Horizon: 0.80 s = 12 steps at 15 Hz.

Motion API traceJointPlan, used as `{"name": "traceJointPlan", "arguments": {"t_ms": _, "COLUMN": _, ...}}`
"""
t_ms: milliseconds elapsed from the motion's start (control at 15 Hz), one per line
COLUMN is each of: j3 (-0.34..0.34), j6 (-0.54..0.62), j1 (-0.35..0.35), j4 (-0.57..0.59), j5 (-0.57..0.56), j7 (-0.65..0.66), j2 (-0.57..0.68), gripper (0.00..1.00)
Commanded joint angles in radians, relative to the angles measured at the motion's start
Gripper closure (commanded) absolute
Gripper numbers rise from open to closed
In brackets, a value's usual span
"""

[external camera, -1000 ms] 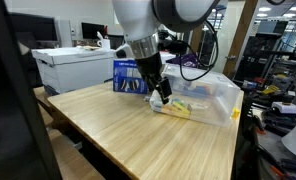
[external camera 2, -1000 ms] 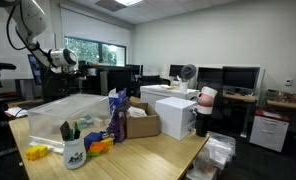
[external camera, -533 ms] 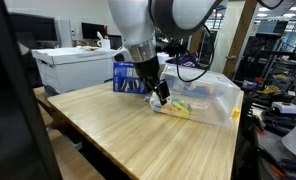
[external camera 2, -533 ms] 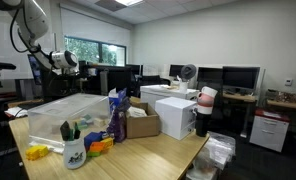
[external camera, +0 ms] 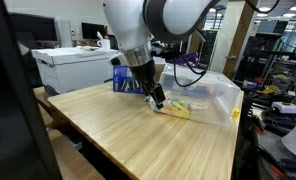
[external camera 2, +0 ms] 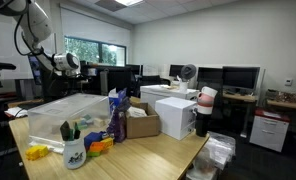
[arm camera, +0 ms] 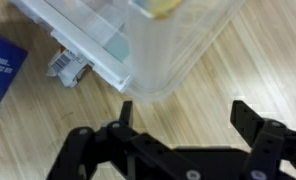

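Sideways toward the blue box (external camera: 126, 78), the arm (external camera: 138, 30) has drifted a little in an exterior view, above the wooden table (external camera: 138, 140). The clear bin (external camera: 210, 95) sits at the table's far side, and the gripper (external camera: 158, 98) hangs just beside its near wall, jaws spread wide and holding nothing. If it came down lower, I judge a finger could catch that wall and shove the bin. Something yellow (external camera: 174, 109), possibly inside the bin, is too blurred to name. A barcode tag (arm camera: 66, 66) lies at the bin's foot.
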Motion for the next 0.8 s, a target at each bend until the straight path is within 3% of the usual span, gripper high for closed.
{"name": "traceJointPlan", "arguments": {"t_ms": 0, "j3": 0.004, "j6": -0.001, "j1": 0.000, "j4": 0.021, "j5": 0.039, "j7": 0.001, "j2": 0.020, "gripper": 0.00}}
{"name": "traceJointPlan", "arguments": {"t_ms": 733, "j3": 0.009, "j6": -0.133, "j1": 0.002, "j4": 0.050, "j5": -0.058, "j7": -0.287, "j2": 0.059, "gripper": 0.00}}
